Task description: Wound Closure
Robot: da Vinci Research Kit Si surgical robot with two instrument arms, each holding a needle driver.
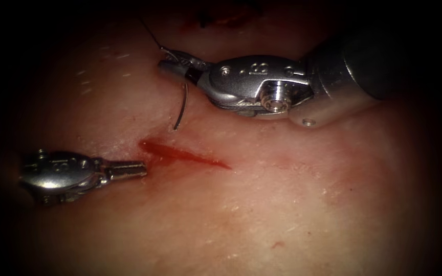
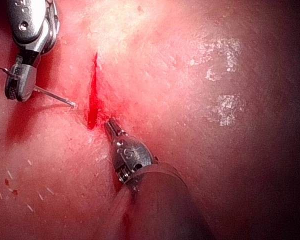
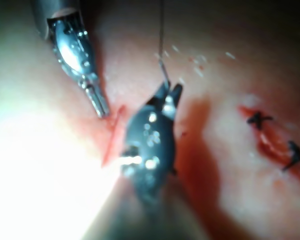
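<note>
The cut (image 1: 185, 156) is a short red slit in the tissue (image 1: 282, 204), also seen in the left wrist view (image 2: 94, 95). My right tool (image 1: 172, 62) is shut on the curved needle (image 1: 182, 105) near its thread end. The needle hangs down toward the far side of the cut's left end, its tip touching or just above the tissue; I cannot tell which. Dark thread (image 1: 149, 33) runs up and away from the jaws. My left tool (image 1: 141, 167) is shut on nothing, its tip just beside the cut's left end.
A second wound (image 3: 275, 137) with dark stitches and red fluid lies farther back, seen as dark marks (image 1: 221, 20) at the far edge of the endoscope view. The right tool's thick shaft (image 1: 364, 66) crosses over the far right tissue.
</note>
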